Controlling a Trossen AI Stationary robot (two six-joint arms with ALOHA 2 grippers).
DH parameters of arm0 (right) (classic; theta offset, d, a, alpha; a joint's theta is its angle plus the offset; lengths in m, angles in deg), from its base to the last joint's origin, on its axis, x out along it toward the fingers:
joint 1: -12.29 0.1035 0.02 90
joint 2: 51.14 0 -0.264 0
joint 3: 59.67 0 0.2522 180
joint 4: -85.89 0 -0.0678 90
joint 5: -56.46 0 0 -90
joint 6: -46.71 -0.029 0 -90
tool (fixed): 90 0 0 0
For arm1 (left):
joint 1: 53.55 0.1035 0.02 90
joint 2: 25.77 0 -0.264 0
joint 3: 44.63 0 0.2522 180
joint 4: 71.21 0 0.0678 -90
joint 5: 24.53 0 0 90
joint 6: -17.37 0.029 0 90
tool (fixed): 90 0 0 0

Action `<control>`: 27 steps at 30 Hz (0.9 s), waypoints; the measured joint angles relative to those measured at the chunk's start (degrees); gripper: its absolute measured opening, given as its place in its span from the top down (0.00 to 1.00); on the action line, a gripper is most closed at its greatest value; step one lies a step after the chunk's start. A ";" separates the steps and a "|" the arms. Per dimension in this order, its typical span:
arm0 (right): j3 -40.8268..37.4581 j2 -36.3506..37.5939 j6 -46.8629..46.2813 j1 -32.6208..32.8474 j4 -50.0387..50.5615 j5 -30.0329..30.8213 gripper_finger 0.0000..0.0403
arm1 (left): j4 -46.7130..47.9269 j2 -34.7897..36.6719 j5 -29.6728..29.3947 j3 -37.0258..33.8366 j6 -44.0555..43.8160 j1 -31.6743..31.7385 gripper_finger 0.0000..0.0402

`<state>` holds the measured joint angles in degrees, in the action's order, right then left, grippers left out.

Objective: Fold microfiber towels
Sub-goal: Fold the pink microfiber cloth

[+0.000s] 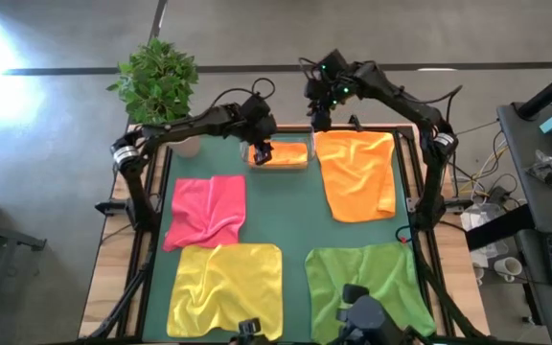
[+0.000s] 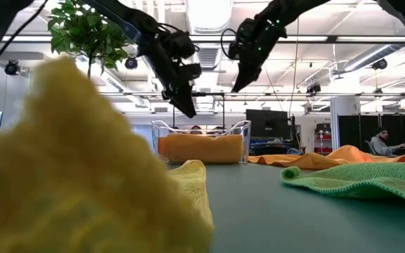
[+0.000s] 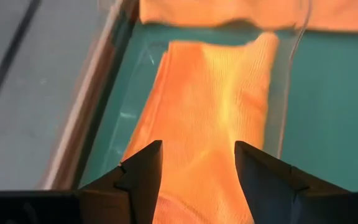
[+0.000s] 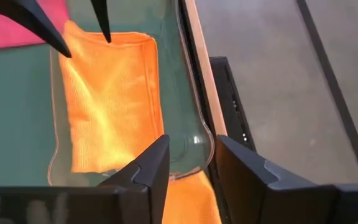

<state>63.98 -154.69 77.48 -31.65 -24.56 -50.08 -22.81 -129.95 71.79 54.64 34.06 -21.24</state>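
A folded orange towel (image 1: pixel 281 153) lies flat in the clear tray (image 1: pixel 276 167) at the table's far edge. My left gripper (image 3: pixel 197 149) hangs open just above it, clear of the tray's rim in the low view. My right gripper (image 4: pixel 191 140) is closing, higher up over the tray's right end. A second orange towel (image 1: pixel 357 177) lies spread out to the right of the tray. The pink towel (image 1: pixel 206 211), the yellow towel (image 1: pixel 225 287) and the green towel (image 1: pixel 367 283) lie loosely spread on the mat nearer the front.
A potted plant (image 1: pixel 156 77) stands off the table's far left corner. The dark green mat (image 1: pixel 286 220) shows bare in the middle, between the towels. A dark camera mount (image 1: pixel 367 316) sits at the near edge over the green towel.
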 joint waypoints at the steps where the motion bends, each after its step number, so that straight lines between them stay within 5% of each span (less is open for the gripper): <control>1: -0.04 0.00 0.00 -0.16 0.24 0.00 0.71 | 1.00 -0.85 0.09 0.78 -0.02 0.01 0.54; 9: -0.33 0.06 1.36 -0.68 7.20 0.02 0.79 | 11.25 -1.89 0.36 3.57 -0.05 -0.03 0.54; 15: -0.51 1.02 1.38 -0.57 13.36 -1.11 0.84 | 18.05 5.35 0.40 2.84 -3.12 -0.48 0.54; 20: -2.66 2.90 0.31 -0.33 14.65 -9.12 0.88 | 20.80 12.84 0.39 -1.16 -6.47 -2.39 0.54; 27: -8.01 7.41 -2.50 3.01 12.75 -9.79 0.92 | 18.35 22.88 0.40 -14.66 -10.97 -5.69 0.54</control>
<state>55.98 -147.29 74.98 -28.63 -11.81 -59.87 -4.46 -107.07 72.19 39.98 23.08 -26.93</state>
